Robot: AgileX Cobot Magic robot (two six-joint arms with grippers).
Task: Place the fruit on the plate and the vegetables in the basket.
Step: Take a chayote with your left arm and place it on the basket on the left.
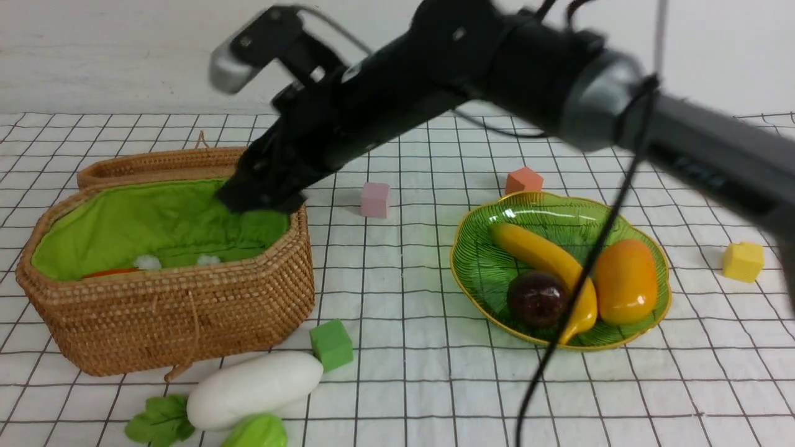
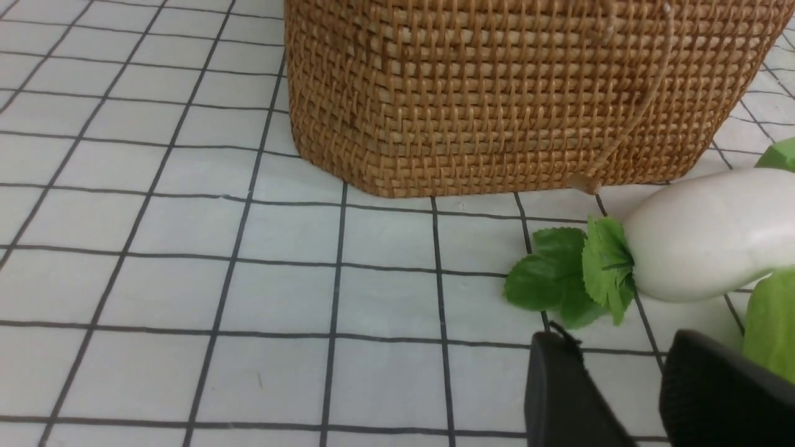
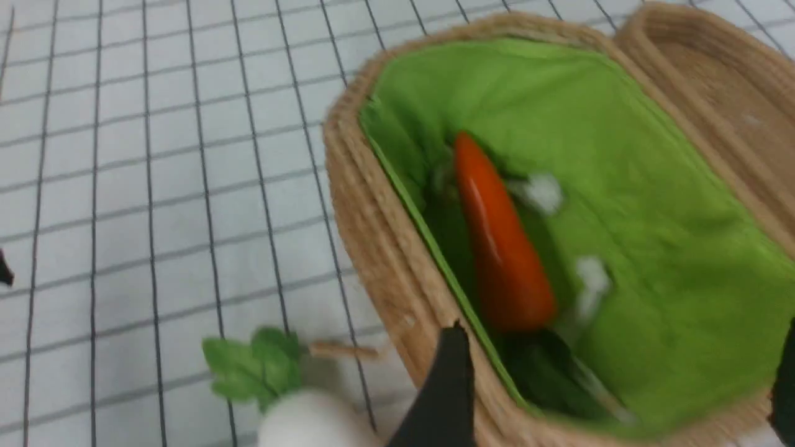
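Nearest the front camera: white radish and small light-green vegetable, touching, on the cloth just in front of the basket, not in it. Basket lid open. Carrot lies inside on the green lining; the right wrist view shows it whole, the front view only a sliver. Right gripper hangs over the basket's far rim, jaws spread wide, empty. Left gripper shows only in the left wrist view: low beside the radish leaves, jaws parted, holding nothing. Plate carries banana, maroon fruit and mango. Green cube, pink cube, orange cube and yellow cube lie scattered. White cloth with black grid; pale wall behind.
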